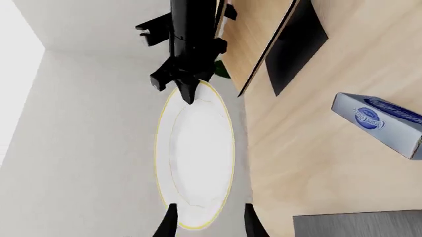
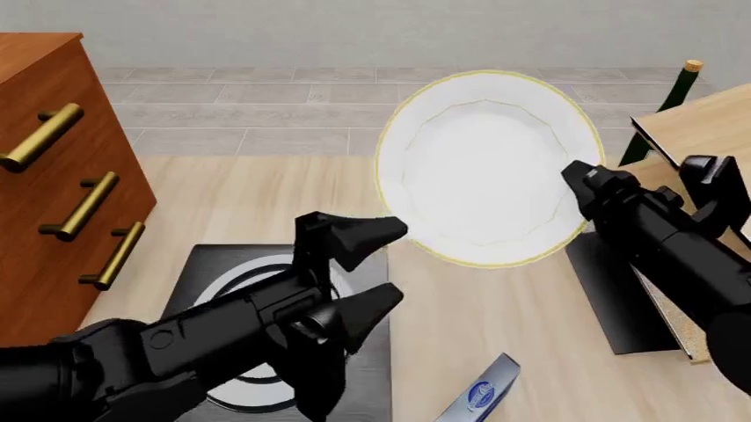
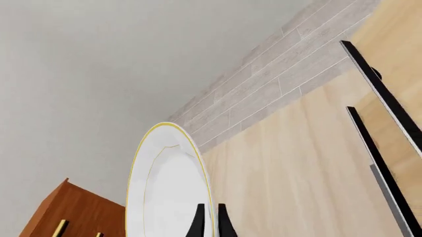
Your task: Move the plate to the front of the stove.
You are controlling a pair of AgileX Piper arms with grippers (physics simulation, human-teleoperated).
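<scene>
The white gold-rimmed plate (image 2: 481,163) is held up in the air, tilted on edge with its face toward the front camera. My right gripper (image 2: 579,180) is shut on its right rim, and the right wrist view shows both fingers (image 3: 199,219) pinching the plate (image 3: 168,187). My left gripper (image 2: 393,262) is open at the plate's lower left edge. In the left wrist view the plate (image 1: 197,158) has its near rim between the spread left fingers (image 1: 168,222). The stove (image 2: 229,281) lies on the table below, mostly hidden by my left arm.
A wooden drawer cabinet (image 2: 59,167) stands at the left. A dark flat mat (image 2: 622,299) lies to the right under my right arm. A blue box (image 2: 481,397) rests near the front edge. A green bottle (image 2: 681,83) and a raised wooden board (image 2: 704,119) are at the far right.
</scene>
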